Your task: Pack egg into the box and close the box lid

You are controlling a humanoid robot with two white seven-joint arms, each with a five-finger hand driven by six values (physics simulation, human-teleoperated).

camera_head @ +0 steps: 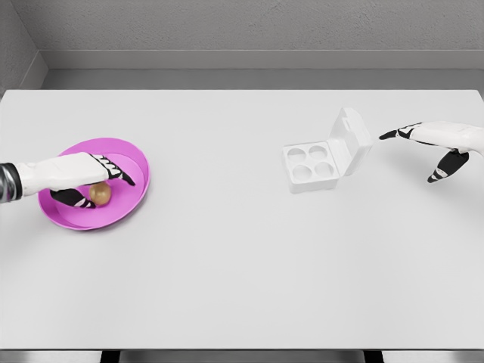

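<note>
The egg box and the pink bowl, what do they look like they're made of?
The egg box looks like matte white moulded plastic or foam: thick, smooth walls, four round cups, no shine. The pink bowl looks like smooth plastic, evenly coloured with a thin rim. Being simulator renders, both are guesses.

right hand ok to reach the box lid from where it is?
Probably yes. The right hand hovers open just right of the raised box lid, apart from it, with only bare table between.

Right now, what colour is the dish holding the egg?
Pink-magenta: the dish shows plainly in the head view, with the brownish egg inside.
</note>
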